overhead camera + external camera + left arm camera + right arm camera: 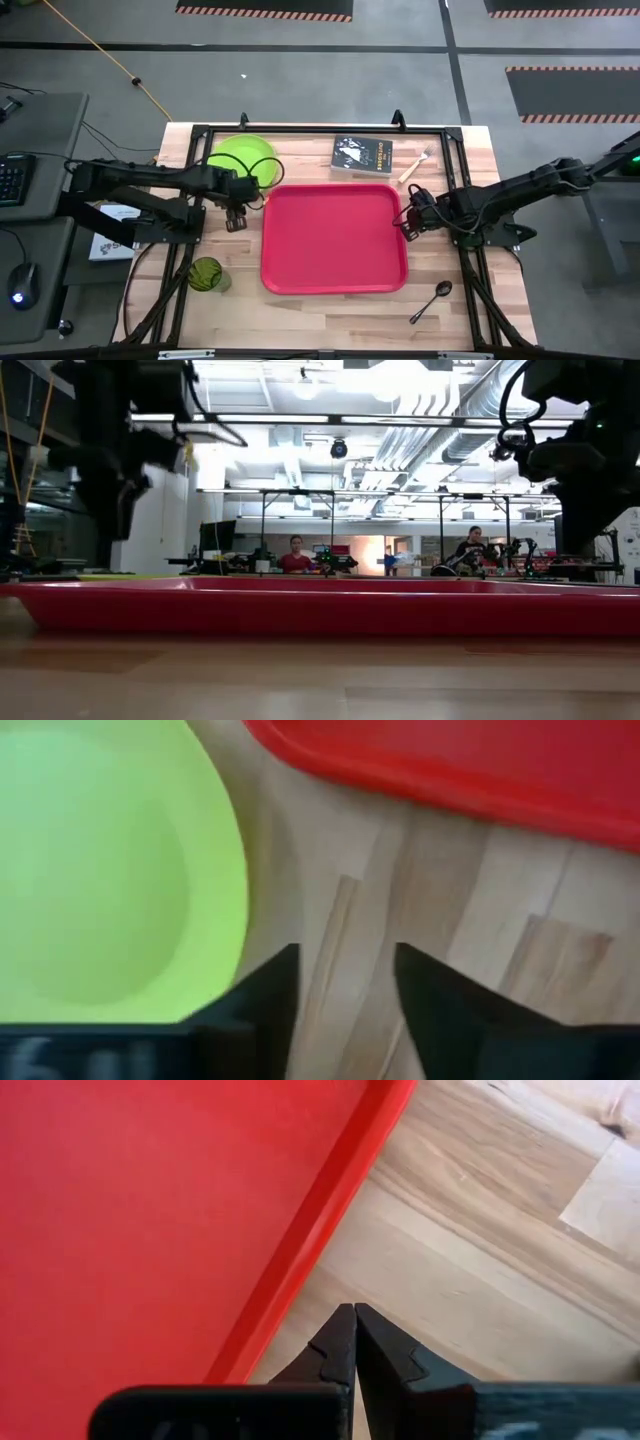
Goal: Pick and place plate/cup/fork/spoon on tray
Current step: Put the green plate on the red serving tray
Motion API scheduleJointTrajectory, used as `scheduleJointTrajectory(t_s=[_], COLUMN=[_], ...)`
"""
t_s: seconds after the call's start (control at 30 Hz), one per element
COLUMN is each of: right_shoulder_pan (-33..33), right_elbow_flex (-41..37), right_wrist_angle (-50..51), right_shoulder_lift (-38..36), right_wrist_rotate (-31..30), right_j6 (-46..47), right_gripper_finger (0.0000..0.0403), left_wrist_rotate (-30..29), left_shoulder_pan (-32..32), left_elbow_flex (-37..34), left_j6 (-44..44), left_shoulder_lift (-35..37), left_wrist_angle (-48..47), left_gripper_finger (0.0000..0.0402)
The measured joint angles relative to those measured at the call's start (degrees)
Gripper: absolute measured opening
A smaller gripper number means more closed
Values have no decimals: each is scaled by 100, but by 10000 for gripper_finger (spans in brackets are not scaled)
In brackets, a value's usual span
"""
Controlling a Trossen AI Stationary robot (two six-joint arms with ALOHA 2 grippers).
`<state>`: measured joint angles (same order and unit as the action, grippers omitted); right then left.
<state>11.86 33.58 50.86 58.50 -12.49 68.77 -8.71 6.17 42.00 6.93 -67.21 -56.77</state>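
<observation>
1. The left hand hangs over bare wooden worktop with its fingers parted and nothing between them.
2. Just beside that hand lies the round lime-green plate; on the hand's other side is the large red plastic tray, empty.
3. The right hand hovers at the tray's opposite rim – fingers pressed together, holding nothing.
4. Farther from the left hand stands the translucent olive-green cup.
5. Beyond the right hand lie the beige-handled fork and the dark metal spoon – both on the worktop, on opposite sides of it.
</observation>
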Motion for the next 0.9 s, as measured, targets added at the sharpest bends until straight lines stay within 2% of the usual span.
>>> scheduleJointTrajectory(t_s=[0.17, 0.27, 0.57, 0.77, 0.9], right_shoulder_pan=[1, 0, 2, 2, 0], right_elbow_flex=[0, 0, 0, 0, 0], right_wrist_angle=[-12, -60, -139, -158, -190], right_shoulder_lift=[0, 0, 0, 2, 2], right_wrist_rotate=[-105, -254, -555, -557, -557], right_j6=[31, 42, -26, -129, -129], right_gripper_finger=[0, 0, 0, 0, 0], left_wrist_rotate=[-369, -483, -1440, -1464, -1718], left_shoulder_pan=[61, 64, 62, 68, 68], left_elbow_flex=[87, 85, 208, 186, 183], left_j6=[-24, -17, 226, -7, 47], left_shoulder_lift=[-471, -770, -1710, -2078, -2352], left_wrist_angle=[46, 57, 32, 442, 487], left_gripper_finger=[260, 289, 298, 298, 296])
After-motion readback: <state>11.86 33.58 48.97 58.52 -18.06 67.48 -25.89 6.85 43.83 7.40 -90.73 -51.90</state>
